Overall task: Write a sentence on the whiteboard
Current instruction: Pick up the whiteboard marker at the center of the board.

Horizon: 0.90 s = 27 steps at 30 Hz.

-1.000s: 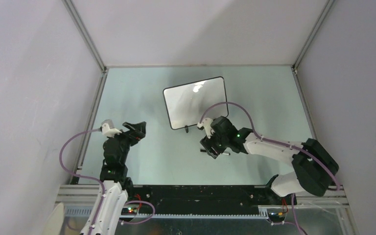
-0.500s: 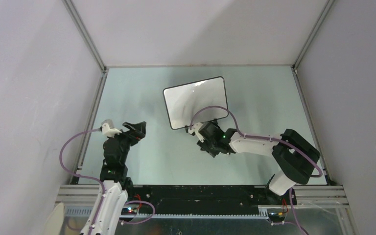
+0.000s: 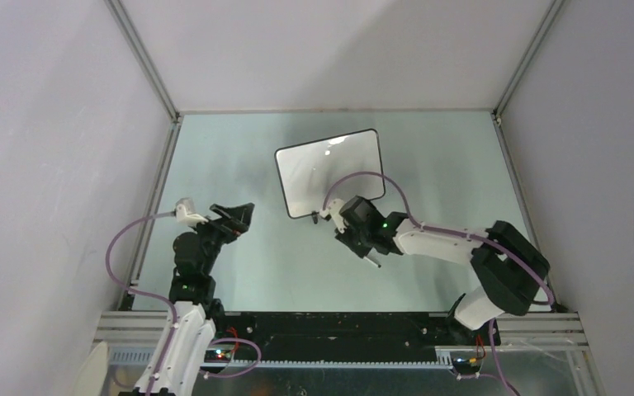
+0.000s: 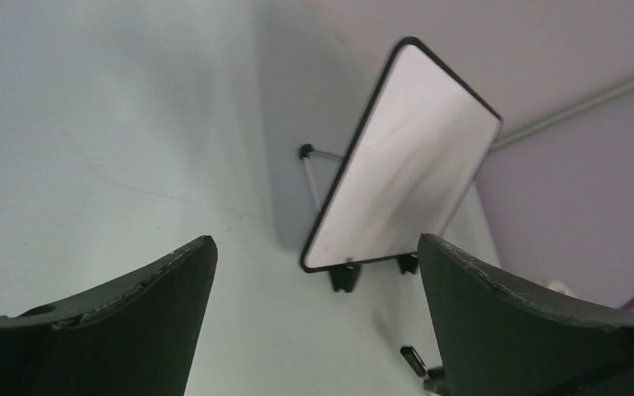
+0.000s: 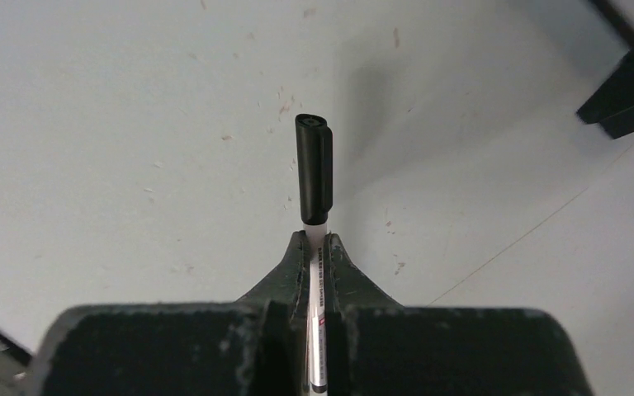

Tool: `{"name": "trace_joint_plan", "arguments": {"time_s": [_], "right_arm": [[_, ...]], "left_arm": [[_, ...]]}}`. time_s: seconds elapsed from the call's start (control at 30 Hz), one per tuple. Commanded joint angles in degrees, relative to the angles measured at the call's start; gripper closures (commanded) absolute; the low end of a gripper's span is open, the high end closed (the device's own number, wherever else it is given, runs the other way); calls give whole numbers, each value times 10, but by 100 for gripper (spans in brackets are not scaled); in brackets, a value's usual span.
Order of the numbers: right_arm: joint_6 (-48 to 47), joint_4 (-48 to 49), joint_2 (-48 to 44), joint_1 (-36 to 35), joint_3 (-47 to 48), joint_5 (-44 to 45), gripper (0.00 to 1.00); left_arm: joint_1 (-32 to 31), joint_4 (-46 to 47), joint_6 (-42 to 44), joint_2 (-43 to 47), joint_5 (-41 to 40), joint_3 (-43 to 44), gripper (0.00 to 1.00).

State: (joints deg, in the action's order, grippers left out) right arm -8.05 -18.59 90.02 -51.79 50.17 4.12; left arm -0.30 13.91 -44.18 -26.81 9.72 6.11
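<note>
Whiteboard (image 3: pixel 330 172) stands on its two black feet on the pale surface (image 3: pixel 454 165), about mid-width and nearer the far edge than the near edge. It is turned slightly, so its left end sits a little closer to the near edge than its right end. In the left wrist view the face is plain white with soft grey reflections; thin black frame, and a wire prop shows behind it.

Right fingers (image 5: pixel 300 257) are clamped together on a marker (image 5: pixel 314 173). The white barrel is pinched between them and the black capped end sticks out ahead of the tips, just above the surface. One board foot sits at the upper right of the right wrist view. From the top camera, this arm reaches in from the near-right corner and its wrist sits just near-side of the board's lower edge, apart from it.

Left fingers (image 3: pixel 238 216) are spread wide apart and hold nothing. They hang over the left part of the surface, well apart from the board and pointed toward it.
</note>
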Motion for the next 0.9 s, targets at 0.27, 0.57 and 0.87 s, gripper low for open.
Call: {"name": "trace_joint_plan", "arguments": {"time_s": [0.27,0.57,0.87], "right_arm": [[163,120,-128,47,9,-227,100],[252,197,-152,38,12,-306,100],[270,207,-156,36,32,-326,100]], "left_arm": [[-132,100,-177,-23,110,42,4],[-235,167,-209,-82,71,66,23],[-294,236,-222,-154,53,64,35]]}}
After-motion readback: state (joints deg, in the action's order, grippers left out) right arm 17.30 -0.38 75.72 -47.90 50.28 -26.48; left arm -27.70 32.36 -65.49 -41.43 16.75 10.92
